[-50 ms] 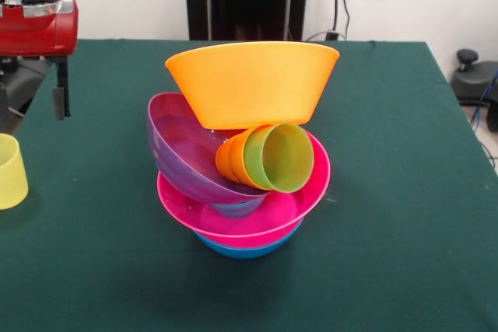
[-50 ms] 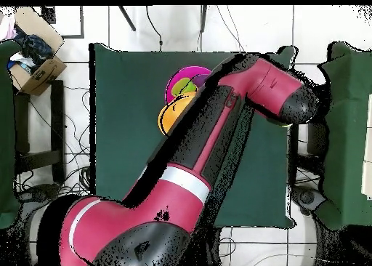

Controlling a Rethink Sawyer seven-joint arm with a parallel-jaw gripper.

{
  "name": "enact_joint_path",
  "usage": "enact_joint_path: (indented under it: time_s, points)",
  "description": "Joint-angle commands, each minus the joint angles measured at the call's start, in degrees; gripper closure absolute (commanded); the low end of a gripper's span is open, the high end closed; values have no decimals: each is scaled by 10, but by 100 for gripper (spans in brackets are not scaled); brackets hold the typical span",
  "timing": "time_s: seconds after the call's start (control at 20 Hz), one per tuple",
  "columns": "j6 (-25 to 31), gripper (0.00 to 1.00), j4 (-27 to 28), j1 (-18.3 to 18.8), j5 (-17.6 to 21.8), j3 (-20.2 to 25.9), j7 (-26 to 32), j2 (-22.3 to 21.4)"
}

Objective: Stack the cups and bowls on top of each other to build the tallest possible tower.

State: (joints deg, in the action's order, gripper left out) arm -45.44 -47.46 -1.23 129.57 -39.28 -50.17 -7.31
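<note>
Gripper (image 1: 61, 89) hangs at table's side edge, fingers' spread indiscernible. Pale yellow cup (image 1: 11, 171) stands upright just below-beside it; tower (image 1: 245, 153) well apart at centre.

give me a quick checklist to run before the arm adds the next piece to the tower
1. Base of the tower: blue bowl under the pink bowl, both roughly level. Ok.
2. Purple bowl: tilted steeply inside the pink bowl. Not ok.
3. Orange cup and green cup: nested, lying on their side. Not ok.
4. Orange bowl on top: upright, resting on the tilted purple bowl and the cups; likely shaky. Not ok.
5. Gripper: off to the side, clear of the tower; open or shut, cannot tell.
6. Next piece: pale yellow cup stands apart on the table. Ok.
</note>
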Motion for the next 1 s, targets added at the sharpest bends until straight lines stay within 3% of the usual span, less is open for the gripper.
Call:
enact_joint_path:
  time_s: [0.05, 0.45, 1.0]
  points:
    - [27, 0, 8, -3, -41, 63, -47, 15]
    - [43, 0, 19, 12, -62, 78, -1, 32]
    - [75, 0, 34, 27, -53, 59, 29, 65]
